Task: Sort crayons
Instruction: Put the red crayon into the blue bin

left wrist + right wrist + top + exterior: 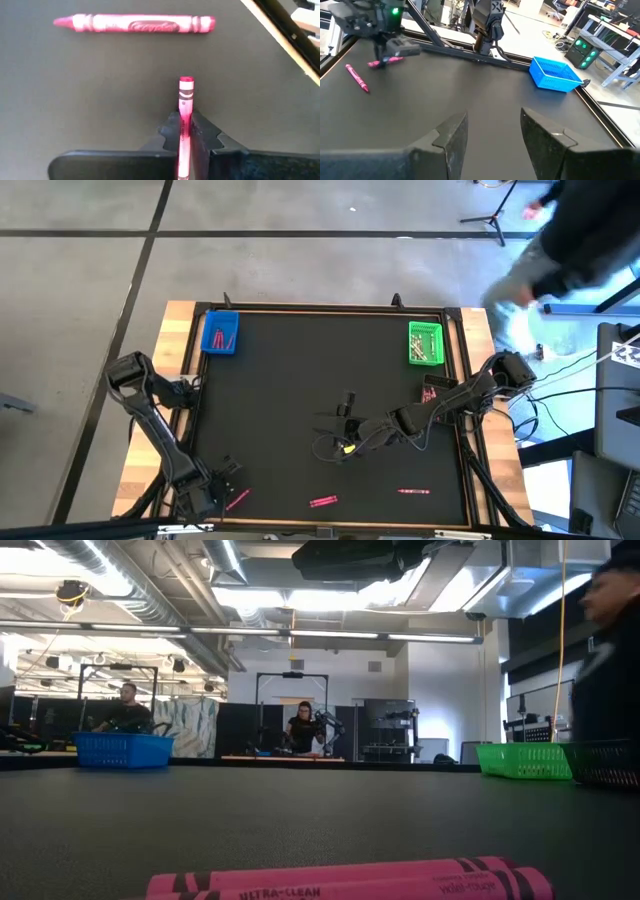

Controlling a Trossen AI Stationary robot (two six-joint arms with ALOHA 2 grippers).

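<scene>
High view is showing the left end effector [228,498] at the tabletop's [300,360] near-left corner, clamping tight on a pink crayon [184,125]. More crayons [323,502] are lying along the near edge. The right end effector [345,442], jaws parted and holding nothing, is hovering mid-table.

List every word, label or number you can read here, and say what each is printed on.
"ULTRA-CLEAN": on the front pink crayon lying nearest the low camera; more lettering further along its wrapper is too blurred to read.
Oval brand mark: on the pink crayon lying on the mat in the left wrist view; reads "Crayola".
Crayon held in the left gripper: no readable text.
</scene>
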